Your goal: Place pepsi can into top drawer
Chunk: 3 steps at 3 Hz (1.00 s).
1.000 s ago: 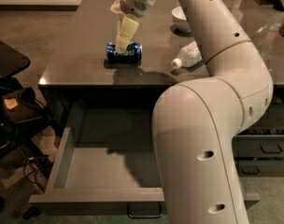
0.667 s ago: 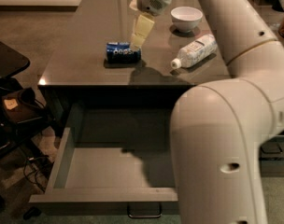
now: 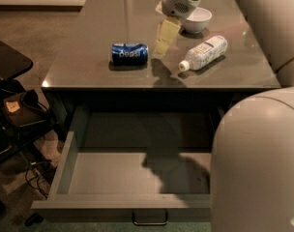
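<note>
The pepsi can (image 3: 130, 53), blue with white lettering, lies on its side on the grey table top (image 3: 89, 62), left of centre. My gripper (image 3: 161, 46) hangs just to the right of the can, well above the table and apart from the can; it holds nothing that I can see. The top drawer (image 3: 113, 175) is pulled wide open below the table's front edge. Its flat grey bottom is bare and its small dark handle (image 3: 149, 220) shows at the front. My arm's large white links fill the right side of the view.
A clear plastic bottle (image 3: 205, 52) with a white label lies on its side to the right of the gripper. A white bowl (image 3: 196, 19) stands behind it. A black chair and cables (image 3: 16, 115) are on the floor to the left of the drawer.
My gripper has moved right, from over the pepsi can to beside it. My arm has moved aside, so the bottle and bowl now show in full. The can has not moved.
</note>
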Available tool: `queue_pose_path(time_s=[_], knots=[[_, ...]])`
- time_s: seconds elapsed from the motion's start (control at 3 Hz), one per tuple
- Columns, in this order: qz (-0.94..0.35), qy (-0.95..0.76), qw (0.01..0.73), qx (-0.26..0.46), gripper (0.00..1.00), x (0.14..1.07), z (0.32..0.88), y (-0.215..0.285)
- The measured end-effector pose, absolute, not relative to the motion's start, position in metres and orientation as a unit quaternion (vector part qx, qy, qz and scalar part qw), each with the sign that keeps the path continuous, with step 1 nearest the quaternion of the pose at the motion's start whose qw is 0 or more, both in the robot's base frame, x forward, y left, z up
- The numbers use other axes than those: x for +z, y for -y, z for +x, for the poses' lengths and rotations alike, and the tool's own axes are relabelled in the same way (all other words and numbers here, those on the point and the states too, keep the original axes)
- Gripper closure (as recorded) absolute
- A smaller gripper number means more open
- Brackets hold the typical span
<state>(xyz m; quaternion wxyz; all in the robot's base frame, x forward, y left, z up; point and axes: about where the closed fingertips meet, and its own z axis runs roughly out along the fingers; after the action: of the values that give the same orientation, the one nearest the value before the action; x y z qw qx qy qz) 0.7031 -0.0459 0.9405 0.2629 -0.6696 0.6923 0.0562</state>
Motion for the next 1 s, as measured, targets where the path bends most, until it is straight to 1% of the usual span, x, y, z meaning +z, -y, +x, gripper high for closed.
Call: queue_pose_path(time_s=[0.33,1.0], knots=[[-0.663,-0.694,0.265,0.097,0.0,0.918,0.707,0.037],[-0.661,-0.667,0.266,0.218,0.0,0.865,0.72,-0.014]])
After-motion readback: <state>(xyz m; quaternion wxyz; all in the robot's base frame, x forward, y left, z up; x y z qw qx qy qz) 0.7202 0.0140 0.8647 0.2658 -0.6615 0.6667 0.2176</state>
